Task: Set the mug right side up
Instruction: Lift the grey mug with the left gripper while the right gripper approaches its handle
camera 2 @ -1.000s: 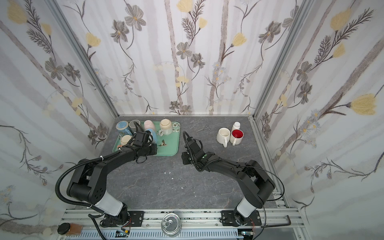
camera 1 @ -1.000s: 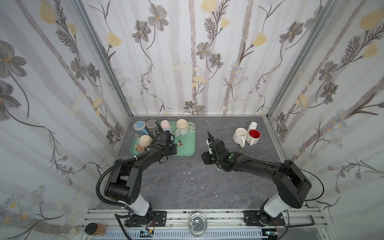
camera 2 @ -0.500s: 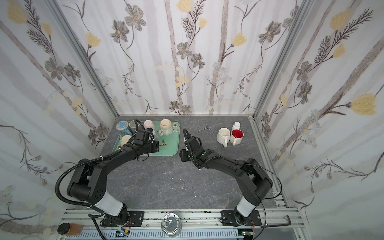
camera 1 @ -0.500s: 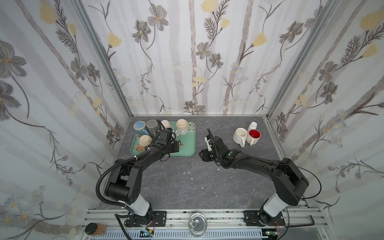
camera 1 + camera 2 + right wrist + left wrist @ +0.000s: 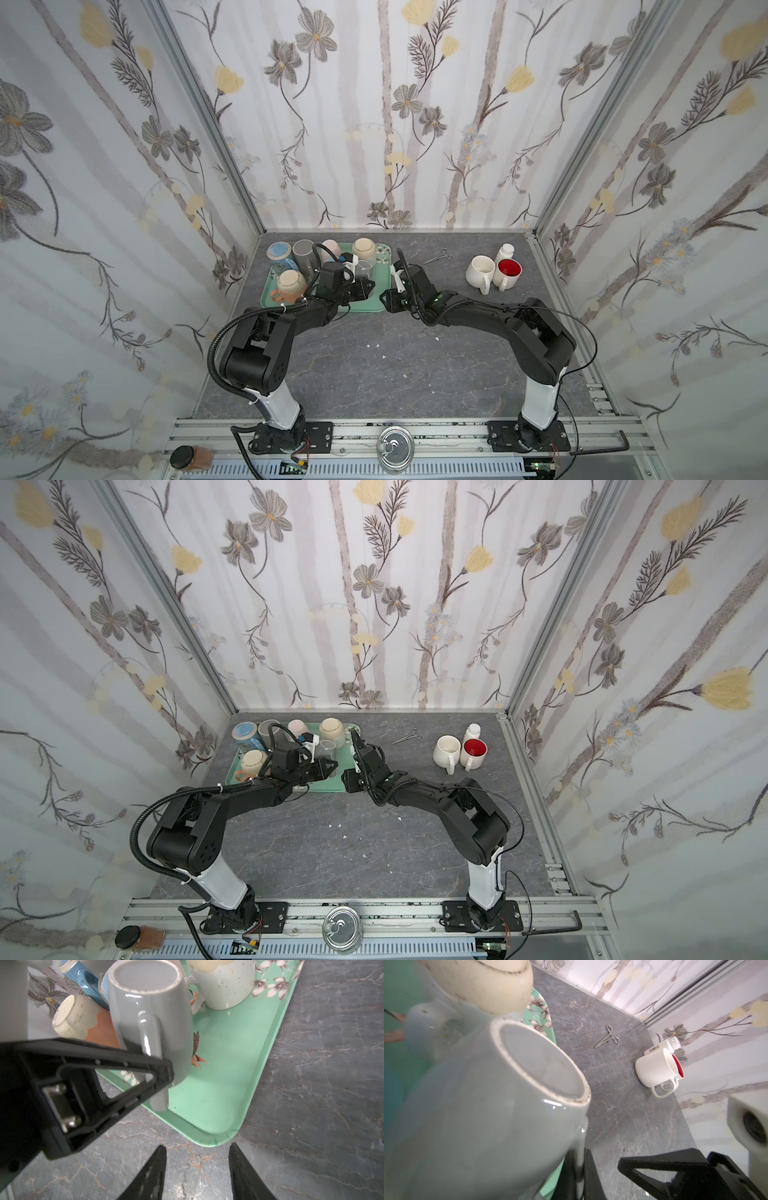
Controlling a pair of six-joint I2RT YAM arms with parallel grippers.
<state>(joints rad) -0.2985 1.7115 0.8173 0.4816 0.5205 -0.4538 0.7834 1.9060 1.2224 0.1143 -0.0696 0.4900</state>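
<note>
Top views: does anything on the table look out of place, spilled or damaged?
Small white flecks lie scattered across the middle of the table, like chips or crumbs. Metal forceps lie loose near the back wall. No spill shows.

No legible text anywhere, white bottle (image 5: 663, 1045) bearing what may be a barcode label, unreadable
</note>
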